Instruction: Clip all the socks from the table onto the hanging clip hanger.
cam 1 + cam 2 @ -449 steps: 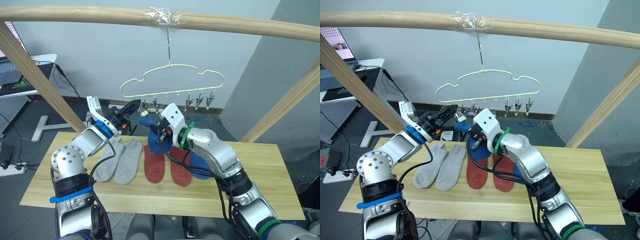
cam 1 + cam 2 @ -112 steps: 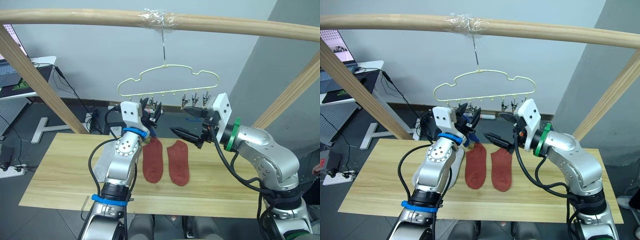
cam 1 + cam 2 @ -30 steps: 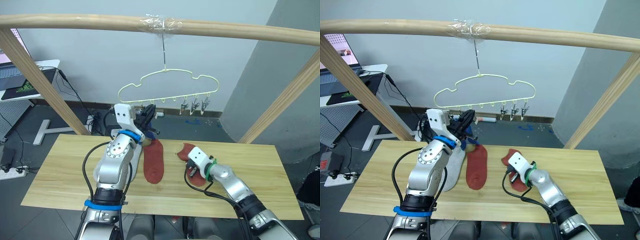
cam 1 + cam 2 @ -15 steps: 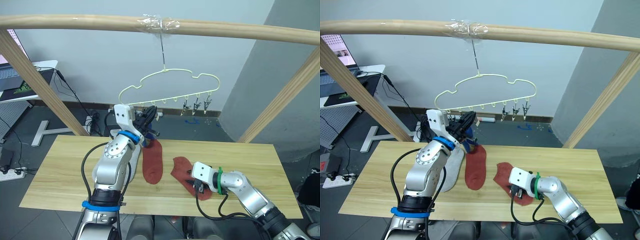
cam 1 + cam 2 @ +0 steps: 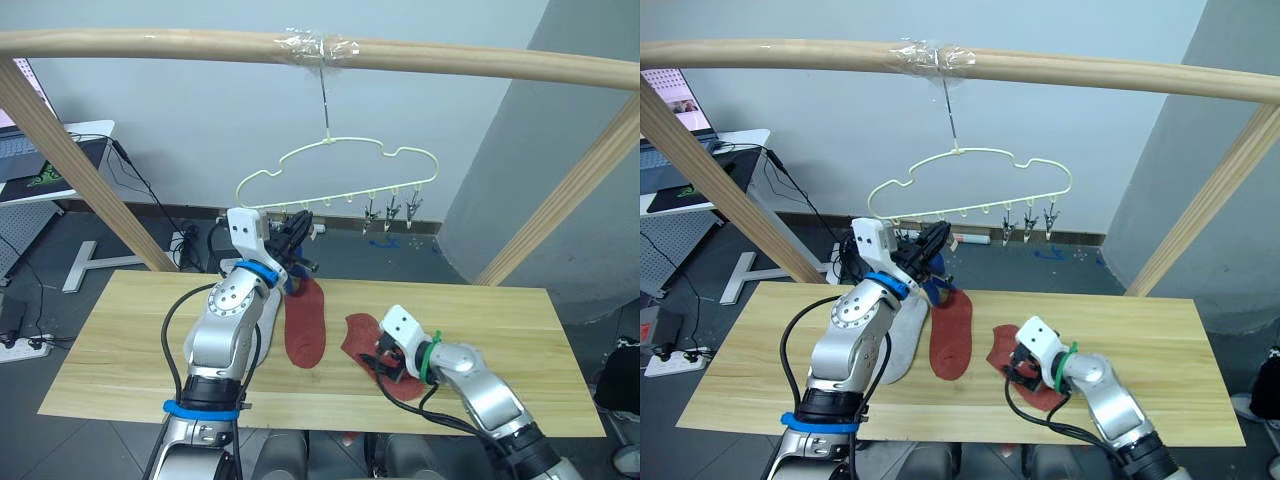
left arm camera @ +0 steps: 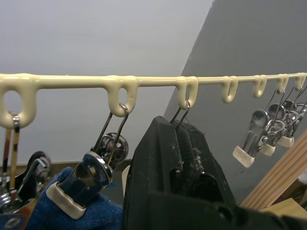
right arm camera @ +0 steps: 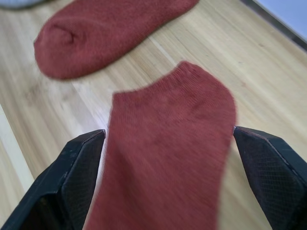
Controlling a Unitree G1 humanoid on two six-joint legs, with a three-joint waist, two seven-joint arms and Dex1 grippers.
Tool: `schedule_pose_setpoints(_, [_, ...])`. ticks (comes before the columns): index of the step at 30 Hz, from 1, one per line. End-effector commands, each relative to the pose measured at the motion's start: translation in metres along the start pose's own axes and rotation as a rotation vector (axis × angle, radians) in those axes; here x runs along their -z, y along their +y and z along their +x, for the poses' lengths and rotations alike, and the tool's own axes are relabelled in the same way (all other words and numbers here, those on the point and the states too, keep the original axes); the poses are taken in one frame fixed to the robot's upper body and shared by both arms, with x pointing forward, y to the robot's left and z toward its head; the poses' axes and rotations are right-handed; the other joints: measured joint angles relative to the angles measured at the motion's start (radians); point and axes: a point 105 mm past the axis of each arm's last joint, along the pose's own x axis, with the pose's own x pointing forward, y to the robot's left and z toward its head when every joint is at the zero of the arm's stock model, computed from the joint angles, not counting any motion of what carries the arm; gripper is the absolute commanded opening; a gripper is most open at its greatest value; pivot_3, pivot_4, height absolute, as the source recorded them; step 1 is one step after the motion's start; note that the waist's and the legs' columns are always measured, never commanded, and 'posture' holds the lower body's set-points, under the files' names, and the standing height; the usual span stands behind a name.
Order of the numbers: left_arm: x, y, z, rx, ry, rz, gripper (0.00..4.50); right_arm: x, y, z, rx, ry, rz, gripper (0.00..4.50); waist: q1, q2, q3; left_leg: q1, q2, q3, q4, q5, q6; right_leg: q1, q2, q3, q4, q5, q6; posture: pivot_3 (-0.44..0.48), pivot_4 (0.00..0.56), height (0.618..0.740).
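Observation:
The pale yellow-green clip hanger (image 5: 340, 165) hangs by its hook from the wooden bar. My left gripper (image 5: 296, 236) is raised to its row of clips and is shut on a clip (image 6: 180, 112). A blue sock (image 6: 72, 213) hangs from the clip beside it. Two rust red socks lie on the table (image 5: 120, 340): one (image 5: 305, 325) in the middle, the other (image 5: 365, 340) to its right. My right gripper (image 7: 167, 134) hovers low over the right-hand sock (image 7: 172, 129), open, its fingers wide apart on either side. A grey sock (image 5: 905, 340) shows partly under my left arm.
The thick wooden bar (image 5: 150, 42) runs across the top on slanted posts (image 5: 80, 160) at both sides. A white desk with a laptop (image 5: 40, 165) stands at the far left, beyond the table. Bare planks stretch to the table's left and right ends.
My right gripper has opened from shut and come down over the right-hand red sock, which now lies flat nearer the table's front. My left gripper has stayed at the clip.

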Motion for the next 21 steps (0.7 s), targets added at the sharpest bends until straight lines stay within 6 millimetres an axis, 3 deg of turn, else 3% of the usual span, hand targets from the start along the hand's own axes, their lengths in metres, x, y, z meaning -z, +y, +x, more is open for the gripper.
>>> schedule_pose_setpoints(1, [0.005,0.000,0.000,0.003,0.022,0.007,0.00,0.009,0.002,0.007,0.042,0.045,-0.001,4.45,0.001,0.000,0.000,0.000,0.000,0.000,0.000,0.000,0.000,0.000,0.000,0.000,0.000,0.000,0.000,0.099,0.176,0.740])
schedule_pose_setpoints(9, [0.003,0.002,0.000,0.001,0.020,0.013,0.00,0.035,-0.004,0.018,0.097,0.131,0.016,4.45,-0.001,0.000,0.000,0.001,0.000,0.000,0.000,0.000,0.000,0.000,0.000,0.000,0.000,0.000,0.000,0.105,0.174,0.740])
schedule_pose_setpoints(10, [0.003,0.001,0.000,0.001,0.020,0.011,0.00,0.038,-0.005,0.019,0.098,0.140,0.017,4.29,-0.001,0.000,0.000,0.001,0.000,0.000,0.000,0.000,0.000,0.001,0.001,0.000,0.000,0.000,0.000,0.105,0.174,0.740])
schedule_pose_setpoints(13, [0.003,0.000,0.000,0.002,0.017,0.007,0.00,0.046,-0.002,0.018,0.084,0.156,0.036,3.57,-0.001,0.000,0.000,0.003,0.000,0.000,0.000,0.000,0.000,0.003,0.001,0.000,0.000,0.000,0.000,0.105,0.174,0.740])
schedule_pose_setpoints(21, [0.003,-0.001,0.000,0.008,0.018,-0.002,0.00,0.046,-0.018,0.006,0.094,0.115,-0.032,0.76,0.000,0.000,0.000,0.003,0.000,0.000,0.000,0.000,0.000,0.003,0.001,0.000,0.000,0.000,0.000,0.105,0.173,0.740])
